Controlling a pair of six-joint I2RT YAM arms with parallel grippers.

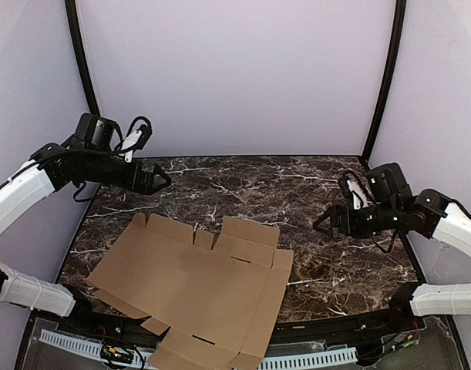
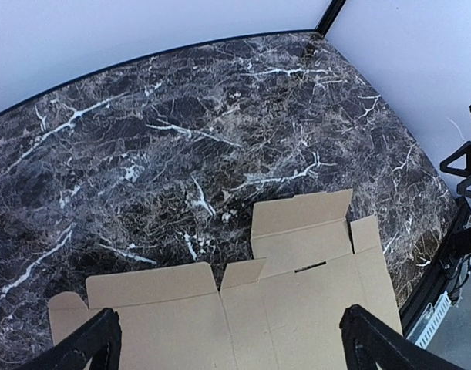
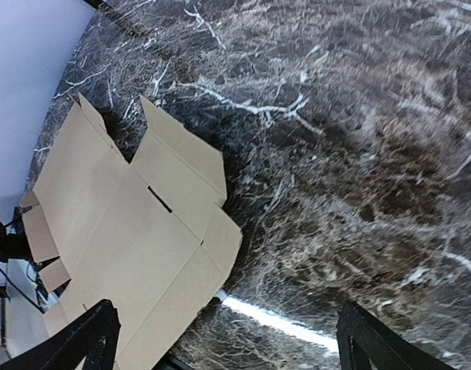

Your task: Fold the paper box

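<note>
Paper box [image 1: 193, 289]: unfolded brown corrugated sheet, flat on the near left of the marble table [image 1: 312, 185], its near edge overhanging the front; several far flaps tilt up, but no fold is made yet.
Left gripper [image 1: 166, 182]: jaws wide, empty, raised beyond the sheet's far flaps, likely poised to descend on one.
Right gripper [image 1: 318, 224]: jaws wide, empty, hovering right of the sheet, well apart, pointing toward its right edge.
</note>
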